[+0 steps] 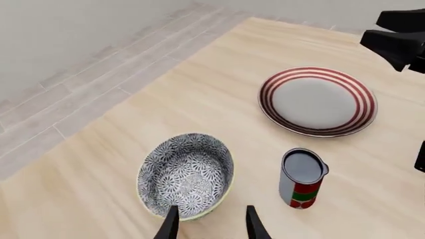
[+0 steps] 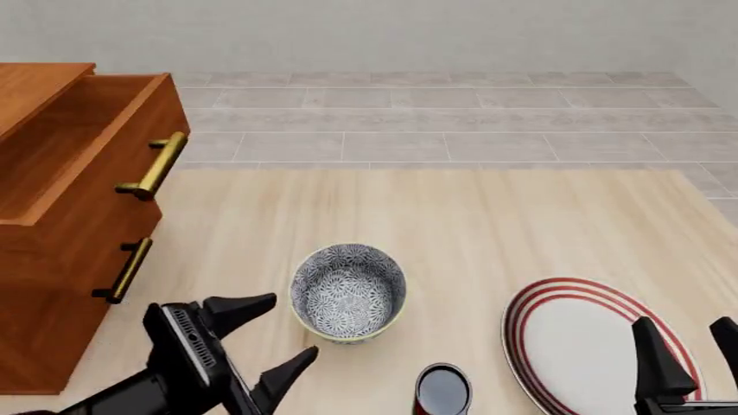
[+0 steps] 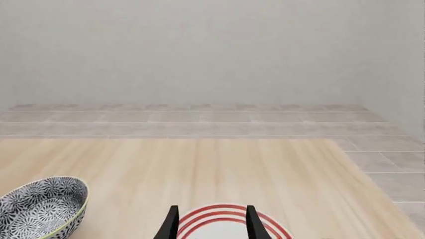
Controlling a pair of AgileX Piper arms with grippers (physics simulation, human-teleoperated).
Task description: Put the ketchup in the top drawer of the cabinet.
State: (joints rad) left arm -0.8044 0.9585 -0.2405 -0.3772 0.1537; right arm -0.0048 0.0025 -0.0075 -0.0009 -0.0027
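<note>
Ketchup upright on the table beside the bowl, top drawer pulled open, both grippers spread and holding nothing.

The patterned bowl (image 2: 347, 302) is the landmark: it is empty, and the ketchup (image 2: 442, 391) stands upright just to its near right, apart from it. A red-striped plate (image 2: 551, 298), also bare, lies farther right of the bowl. Well to the bowl's left stands the cabinet (image 2: 52, 328), its top drawer (image 2: 98, 177) drawn out and its visible interior holding nothing. Only the front view shows the cabinet. The left wrist view alone shows the bottle's red-and-green label (image 1: 305, 193), with no writing legible. The left gripper (image 2: 271, 333) hovers near-left of the bowl, jaws wide apart and empty. The right gripper (image 3: 209, 222) sits over the plate, fingers parted, gripping nothing.
</note>
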